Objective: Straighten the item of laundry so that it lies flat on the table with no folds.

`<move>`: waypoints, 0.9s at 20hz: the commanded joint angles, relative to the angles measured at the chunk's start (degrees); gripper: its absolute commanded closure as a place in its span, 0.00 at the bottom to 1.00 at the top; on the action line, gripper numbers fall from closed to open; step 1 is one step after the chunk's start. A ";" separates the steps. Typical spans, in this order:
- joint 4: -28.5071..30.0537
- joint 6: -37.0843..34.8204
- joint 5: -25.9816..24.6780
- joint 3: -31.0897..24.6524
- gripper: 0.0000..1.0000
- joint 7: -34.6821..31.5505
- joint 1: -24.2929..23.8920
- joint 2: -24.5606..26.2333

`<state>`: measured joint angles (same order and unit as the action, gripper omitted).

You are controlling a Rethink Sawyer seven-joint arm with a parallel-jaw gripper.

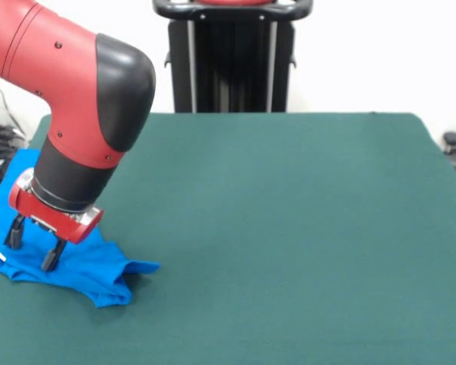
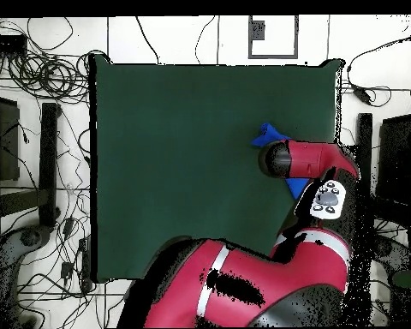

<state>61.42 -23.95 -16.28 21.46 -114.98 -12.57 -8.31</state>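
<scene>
The red and black arm (image 1: 76,99) comes down steeply at the left side of the front view, its last link tilted so that the wrist points down and slightly left. At its end the tool (image 1: 33,243) stands over the blue T-shirt (image 1: 91,266), its two dark fingers (image 1: 52,255) spread apart with nothing between them, their tips at or just above the cloth; whether they touch it cannot be told.

The T-shirt lies crumpled near the left edge of the dark green counter (image 1: 289,228), bunched in folds with one corner sticking out to the right and a bit of white print showing at the far left.

In the overhead view the arm (image 2: 303,158) covers most of the shirt (image 2: 267,134), which lies close to the counter's (image 2: 183,146) right edge.
</scene>
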 commanded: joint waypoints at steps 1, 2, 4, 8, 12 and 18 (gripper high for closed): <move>1.29 1.93 0.73 -3.05 0.00 -7.74 1.59 1.60; 1.32 1.95 0.79 -3.28 0.00 -7.62 1.47 1.62; 1.55 1.97 0.92 -3.48 0.00 -7.71 1.44 1.62; 3.06 2.52 1.50 -3.89 0.00 -8.89 1.74 1.57; 3.92 2.61 2.01 -4.88 0.00 -9.01 1.55 1.55; 4.75 2.67 1.87 -4.27 0.00 -9.38 2.01 0.70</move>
<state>61.45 -23.89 -16.27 21.46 -114.98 -12.57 -8.32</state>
